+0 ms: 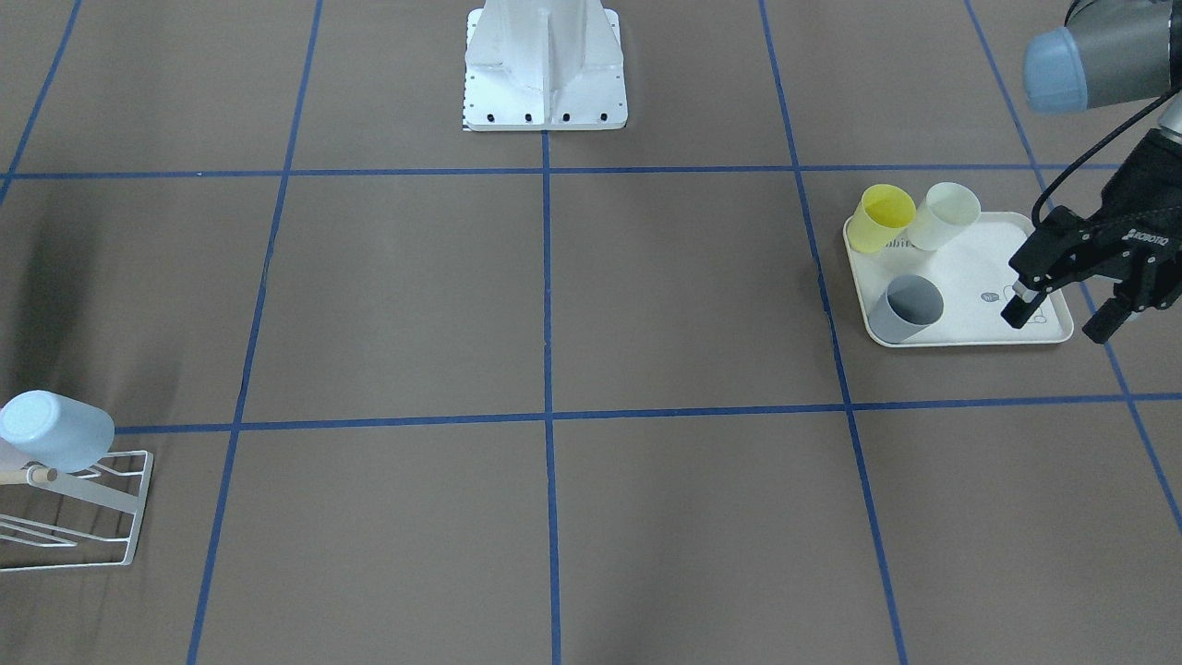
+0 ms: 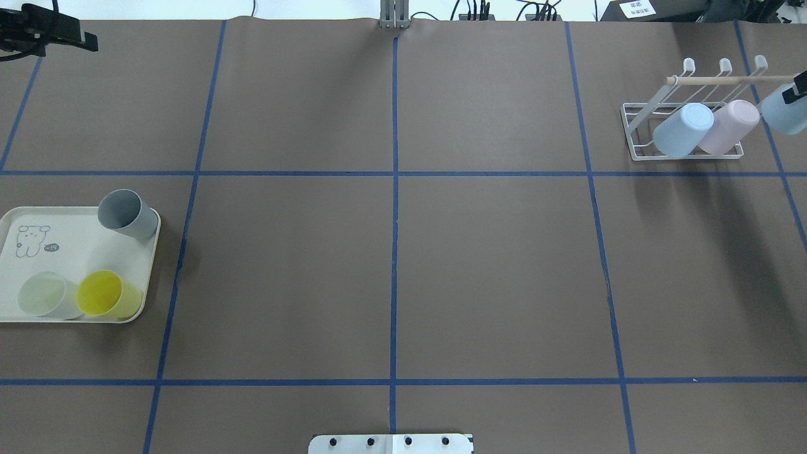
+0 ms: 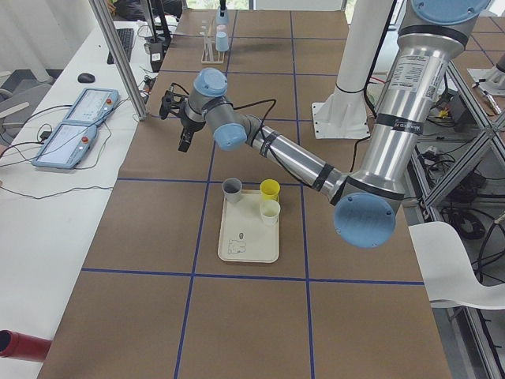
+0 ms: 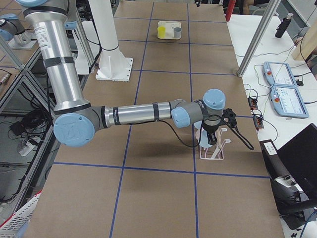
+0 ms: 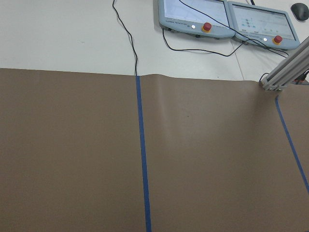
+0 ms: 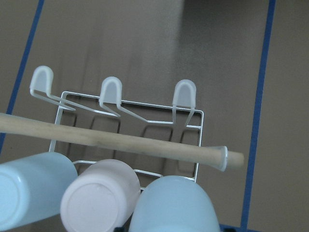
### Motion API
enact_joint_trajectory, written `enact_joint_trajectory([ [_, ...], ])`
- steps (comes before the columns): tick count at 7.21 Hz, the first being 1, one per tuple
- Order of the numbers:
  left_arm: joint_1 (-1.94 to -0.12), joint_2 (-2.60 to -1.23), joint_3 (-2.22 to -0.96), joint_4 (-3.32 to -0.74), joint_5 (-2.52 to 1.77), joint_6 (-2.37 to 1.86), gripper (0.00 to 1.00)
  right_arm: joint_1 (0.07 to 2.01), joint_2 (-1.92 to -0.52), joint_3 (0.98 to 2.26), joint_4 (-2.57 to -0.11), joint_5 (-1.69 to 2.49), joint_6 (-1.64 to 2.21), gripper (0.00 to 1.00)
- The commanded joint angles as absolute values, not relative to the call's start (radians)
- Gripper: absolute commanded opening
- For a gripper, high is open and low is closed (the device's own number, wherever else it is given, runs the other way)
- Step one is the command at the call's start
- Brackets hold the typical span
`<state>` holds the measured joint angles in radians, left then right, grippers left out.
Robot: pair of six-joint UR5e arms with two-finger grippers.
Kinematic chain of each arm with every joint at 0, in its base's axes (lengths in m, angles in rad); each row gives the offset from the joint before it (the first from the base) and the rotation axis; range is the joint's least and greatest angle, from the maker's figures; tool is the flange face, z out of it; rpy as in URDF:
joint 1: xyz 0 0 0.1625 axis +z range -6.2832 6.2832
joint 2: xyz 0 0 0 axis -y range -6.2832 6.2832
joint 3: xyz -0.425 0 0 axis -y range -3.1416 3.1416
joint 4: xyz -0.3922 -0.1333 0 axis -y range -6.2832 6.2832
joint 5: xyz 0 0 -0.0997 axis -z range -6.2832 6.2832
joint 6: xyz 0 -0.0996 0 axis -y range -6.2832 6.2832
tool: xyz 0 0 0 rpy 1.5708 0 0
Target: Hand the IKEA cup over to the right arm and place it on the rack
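Currently I am viewing the matte brown paper table [image 2: 492, 271], gridded in blue tape. The left gripper [image 1: 1060, 320] is hanging in the air near the rounded cream tray [image 2: 75, 252], black fingers spread apart and holding nothing. At the white wire rack [image 6: 111, 89] with its round wooden dowel [image 6: 120, 140], the right gripper [image 2: 795, 93] is clamping the smooth pale-blue IKEA cup [image 6: 174, 205]. The cup is tilting base-up just beside a pink cup [image 2: 731, 126] and another pale-blue cup [image 2: 683, 129]. Grey [image 2: 126, 213], yellow [image 2: 107, 294] and whitish [image 2: 47, 295] tapered cups are sitting on the tray.
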<state>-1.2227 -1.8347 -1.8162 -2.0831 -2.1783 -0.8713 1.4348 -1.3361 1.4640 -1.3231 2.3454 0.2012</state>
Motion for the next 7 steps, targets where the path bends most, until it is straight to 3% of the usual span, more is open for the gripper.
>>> enact_joint_trajectory([
  [1,-1.223,-1.835,-1.815,-2.083,-2.178,-0.871,1.0,1.431,-1.332,1.431,-1.321,2.345,0.198,0.21],
  [5,-1.223,-1.835,-1.816,-2.083,-2.178,-0.871,1.0,1.411,-1.325,1.407,-1.321,2.344,0.198,0.24],
  [6,-1.223,-1.835,-1.816,-2.083,-2.178,-0.873,1.0,1.407,-1.318,1.402,-1.321,2.344,0.198,0.3],
  [7,-1.223,-1.835,-1.816,-2.083,-2.178,-0.873,1.0,1.404,-1.313,1.394,-1.321,2.344,0.198,0.47],
])
